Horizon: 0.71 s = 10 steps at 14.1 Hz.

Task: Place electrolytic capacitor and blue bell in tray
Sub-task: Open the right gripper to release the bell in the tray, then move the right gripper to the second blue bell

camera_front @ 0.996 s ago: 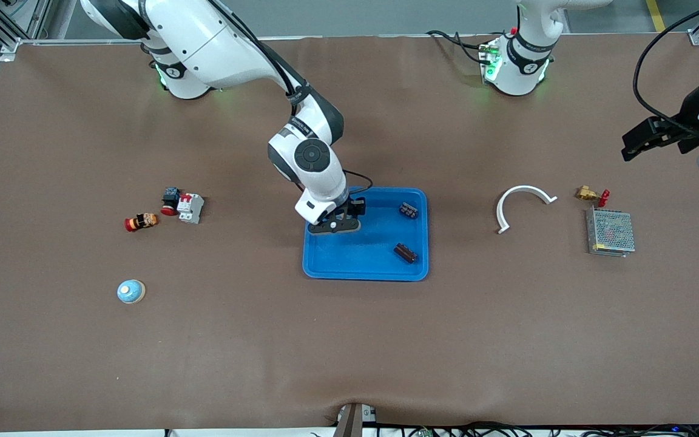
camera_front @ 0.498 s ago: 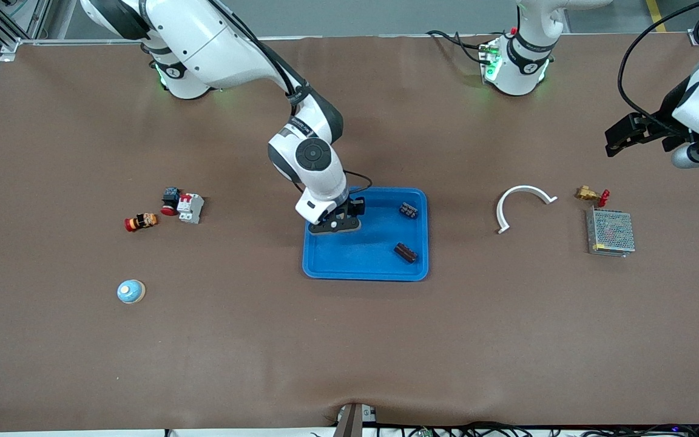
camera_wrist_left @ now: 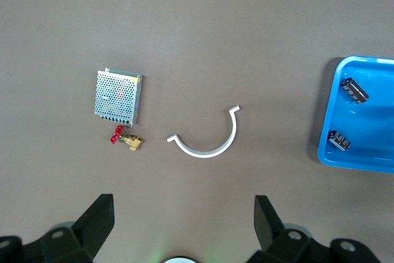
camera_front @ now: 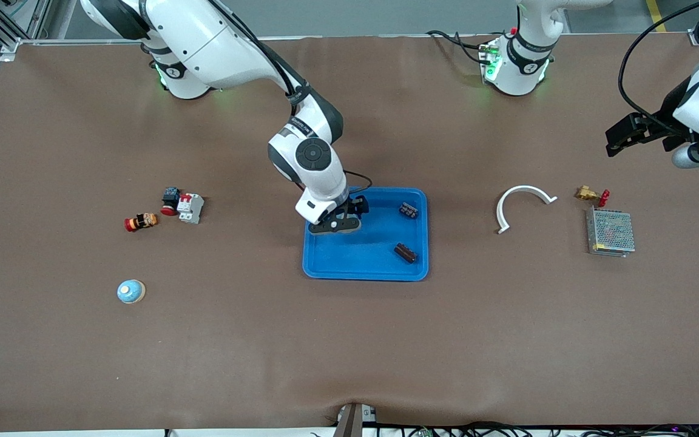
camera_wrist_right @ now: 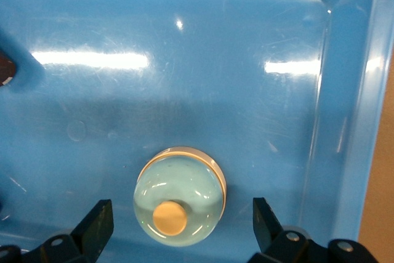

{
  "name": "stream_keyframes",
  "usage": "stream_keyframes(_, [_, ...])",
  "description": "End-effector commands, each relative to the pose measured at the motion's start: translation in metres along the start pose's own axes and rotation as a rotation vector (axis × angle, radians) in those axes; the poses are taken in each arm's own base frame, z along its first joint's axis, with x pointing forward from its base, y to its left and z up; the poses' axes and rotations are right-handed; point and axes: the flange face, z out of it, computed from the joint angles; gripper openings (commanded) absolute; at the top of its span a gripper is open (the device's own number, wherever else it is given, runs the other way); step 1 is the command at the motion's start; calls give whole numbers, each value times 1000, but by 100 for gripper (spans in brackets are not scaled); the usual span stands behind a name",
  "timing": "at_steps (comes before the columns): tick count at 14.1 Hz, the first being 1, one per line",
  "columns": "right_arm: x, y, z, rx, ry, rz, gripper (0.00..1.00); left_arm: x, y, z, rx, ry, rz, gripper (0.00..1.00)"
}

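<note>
The blue tray lies mid-table. My right gripper hangs low inside it, at the corner toward the right arm's base, fingers open. A blue bell with a tan button sits on the tray floor between those open fingers, touching neither. Two dark electrolytic capacitors lie in the tray toward the left arm's end. A second blue bell stands on the table toward the right arm's end. My left gripper hovers open and empty over the left arm's end of the table.
A white curved strip, a brass valve with a red handle and a perforated metal box lie toward the left arm's end. A breaker, a black-and-red switch and a red-capped part lie toward the right arm's end.
My right gripper has opened and let go of the bell, which rests in the tray. The left arm shifted slightly away from its base a second ago, then held still.
</note>
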Motion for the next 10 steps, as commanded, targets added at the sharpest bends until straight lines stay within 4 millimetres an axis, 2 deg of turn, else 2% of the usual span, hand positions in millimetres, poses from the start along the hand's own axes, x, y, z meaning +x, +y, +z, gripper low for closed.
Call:
stream_keyframes(1, [6, 0, -41, -28, 13, -7, 100, -2, -1, 0, -4, -10, 21, 100])
stream_keyframes(5, [25, 22, -100, -67, -9, -44, 100, -1, 1, 1, -4, -10, 24, 100])
stream_keyframes(8, [46, 51, -148, -104, -33, -101, 100, -1, 1, 1, -4, -12, 24, 100])
stream_keyframes(10, [65, 83, -181, -126, -60, -153, 100, -1, 3, 0, -3, -8, 26, 100])
